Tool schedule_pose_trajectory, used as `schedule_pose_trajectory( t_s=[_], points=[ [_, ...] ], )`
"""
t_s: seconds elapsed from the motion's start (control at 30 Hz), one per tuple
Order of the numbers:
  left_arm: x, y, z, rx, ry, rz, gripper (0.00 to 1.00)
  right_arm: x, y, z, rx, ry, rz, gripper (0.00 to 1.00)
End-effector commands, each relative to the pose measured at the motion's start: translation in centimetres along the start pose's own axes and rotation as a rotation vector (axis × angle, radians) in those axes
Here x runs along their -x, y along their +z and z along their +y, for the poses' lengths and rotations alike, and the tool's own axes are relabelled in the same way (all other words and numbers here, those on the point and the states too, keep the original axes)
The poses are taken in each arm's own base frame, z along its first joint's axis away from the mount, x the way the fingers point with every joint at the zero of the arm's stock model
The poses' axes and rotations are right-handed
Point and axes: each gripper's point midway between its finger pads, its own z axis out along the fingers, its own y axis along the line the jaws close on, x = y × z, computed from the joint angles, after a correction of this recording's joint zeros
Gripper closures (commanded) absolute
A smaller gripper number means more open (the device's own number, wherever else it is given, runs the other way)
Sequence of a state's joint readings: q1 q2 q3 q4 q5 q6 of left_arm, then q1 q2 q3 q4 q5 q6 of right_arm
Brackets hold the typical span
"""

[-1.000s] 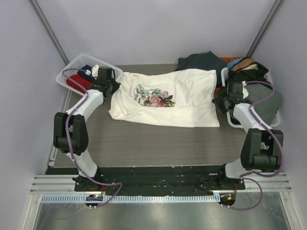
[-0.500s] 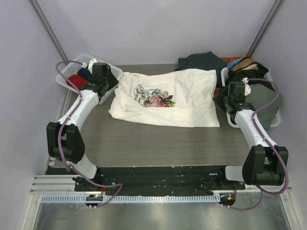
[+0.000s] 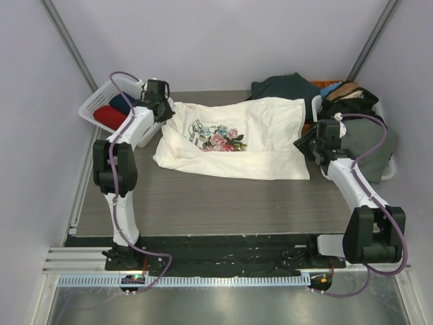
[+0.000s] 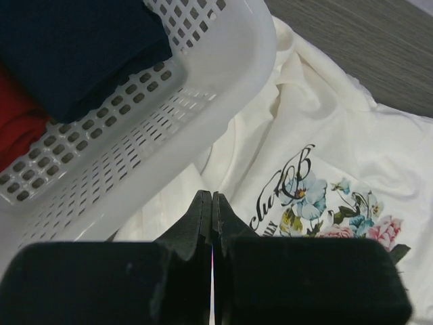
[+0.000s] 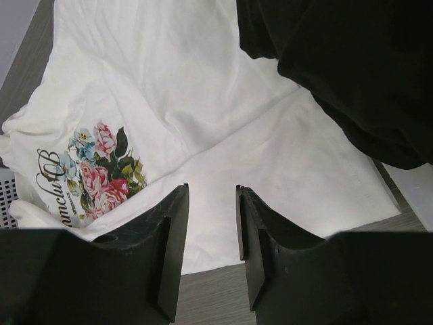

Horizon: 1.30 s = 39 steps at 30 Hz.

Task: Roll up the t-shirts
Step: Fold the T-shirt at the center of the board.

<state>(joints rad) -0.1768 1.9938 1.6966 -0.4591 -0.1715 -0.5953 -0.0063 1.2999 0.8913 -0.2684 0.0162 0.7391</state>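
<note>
The cream t-shirt (image 3: 233, 139) lay spread, print upward, across the far half of the table (image 3: 216, 203), creased and not yet rolled. Its collar end touched the white basket (image 4: 223, 81), which held the red t-shirt (image 4: 17, 128) and the navy t-shirt (image 4: 74, 47); its opposite end lay just beside a heap of dark garments (image 5: 352, 68). Risk noted: the left gripper (image 4: 212, 200) was pressed fully together with no cloth visible between its fingers, so a pull from there would likely come away empty. Given how close the basket wall stood, it might equally snag or shove the basket. A second risk lay on the right, where a pinch taken too near the dark heap could gather the wrong cloth into the roll. Uneven grips at the two ends would also skew the roll. The left arm was stretched far forward, wrist tipped down over the collar corner. The right arm reached forward and inward, and the right gripper (image 5: 211, 193) stood apart and empty, hovering over the shirt's right-hand portion.
</note>
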Motion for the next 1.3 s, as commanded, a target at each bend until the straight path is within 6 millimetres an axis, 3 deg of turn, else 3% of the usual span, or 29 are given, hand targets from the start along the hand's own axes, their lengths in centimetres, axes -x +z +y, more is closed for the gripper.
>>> schedule_pose_trajectory(
  t_s=[0.0, 0.07, 0.13, 0.17, 0.2, 0.23, 0.27, 0.43, 0.47, 0.5, 0.57, 0.6, 0.63, 0.7, 0.73, 0.8, 0.83, 0.87, 0.9, 0.93, 0.97, 1.0, 1.23, 1.27],
  points=[
    [2.0, 1.5, -2.2, -0.037, 0.062, 0.009, 1.00, 1.9, -1.3, 1.7, 0.059, -0.015, -0.078, 0.58],
    [0.8, 3.8, -1.5, 0.012, 0.074, 0.055, 1.00, 1.9, -1.3, 1.7, 0.060, -0.018, -0.077, 0.58],
    [2.4, 4.6, -1.7, 0.033, 0.081, 0.014, 1.00, 1.7, -1.1, 1.8, 0.066, -0.022, -0.069, 0.58],
    [1.9, 5.9, -0.6, 0.081, 0.095, 0.022, 1.00, 1.7, -1.1, 1.8, 0.068, -0.028, -0.067, 0.58],
    [3.6, 5.8, -0.9, 0.079, 0.093, -0.016, 1.00, 1.5, -1.0, 1.6, 0.059, -0.028, -0.057, 0.58],
    [4.0, 6.1, -0.5, 0.094, 0.094, -0.020, 1.00, 1.3, -0.9, 1.2, 0.045, -0.031, -0.055, 0.58],
    [4.0, 6.6, 0.1, 0.113, 0.094, -0.012, 1.00, 0.2, -1.0, 1.6, 0.050, -0.047, -0.035, 0.57],
    [4.6, 8.6, 2.9, 0.150, 0.050, 0.002, 1.00, -1.8, -1.5, -0.1, 0.024, 0.008, -0.035, 0.59],
    [4.8, 8.8, 2.9, 0.139, 0.049, -0.005, 1.00, -2.8, -1.5, -1.3, 0.000, 0.027, -0.036, 0.60],
    [4.8, 8.7, 2.5, 0.117, 0.050, 0.001, 1.00, -2.7, -2.3, -0.8, 0.029, 0.051, -0.064, 0.60],
    [4.5, 8.5, 1.4, 0.059, 0.047, 0.009, 1.00, -3.5, -2.6, -2.0, 0.001, 0.064, -0.085, 0.60],
    [4.2, 8.3, 0.8, 0.028, 0.045, 0.019, 0.95, -3.5, -3.1, -2.4, -0.010, 0.066, -0.093, 0.60],
    [5.4, 6.6, -1.3, -0.067, 0.038, -0.007, 0.90, -3.9, -3.3, -2.8, -0.027, 0.078, -0.092, 0.59],
    [4.3, 5.3, -2.6, -0.116, 0.044, 0.020, 0.79, -4.2, -3.5, -4.5, -0.093, 0.087, -0.100, 0.59],
    [5.5, 2.9, -3.8, -0.149, 0.050, -0.012, 0.76, -4.2, -3.7, -4.8, -0.100, 0.105, -0.115, 0.59],
    [4.4, 1.0, -4.9, -0.170, 0.070, -0.001, 0.65, -4.7, -3.6, -6.0, -0.125, 0.136, -0.130, 0.58],
    [4.6, -0.1, -5.6, -0.188, 0.073, -0.021, 0.62, -4.8, -3.7, -6.1, -0.119, 0.153, -0.135, 0.59],
    [5.6, -2.6, -6.5, -0.211, 0.071, -0.061, 0.59, -5.7, -3.5, -6.9, -0.134, 0.187, -0.124, 0.59],
    [4.2, -2.7, -6.1, -0.202, 0.070, -0.035, 0.55, -5.8, -3.4, -6.9, -0.126, 0.209, -0.128, 0.59],
    [4.1, -3.4, -6.0, -0.206, 0.064, -0.039, 0.54, -6.2, -3.3, -7.0, -0.125, 0.232, -0.123, 0.59],
    [4.8, -5.7, -6.3, -0.223, 0.055, -0.069, 0.54, -6.8, -3.1, -7.6, -0.133, 0.260, -0.119, 0.59],
    [3.1, -5.5, -5.5, -0.206, 0.056, -0.035, 0.53, -6.9, -3.0, -7.6, -0.131, 0.276, -0.124, 0.58],
    [0.5, -11.0, -4.2, -0.244, -0.036, -0.080, 0.47, -7.7, -1.4, -9.8, -0.230, 0.290, -0.151, 0.54],
    [-1.4, -11.0, -3.5, -0.223, -0.046, -0.057, 0.47, -7.6, -1.1, -9.9, -0.234, 0.298, -0.160, 0.53]
  ],
)
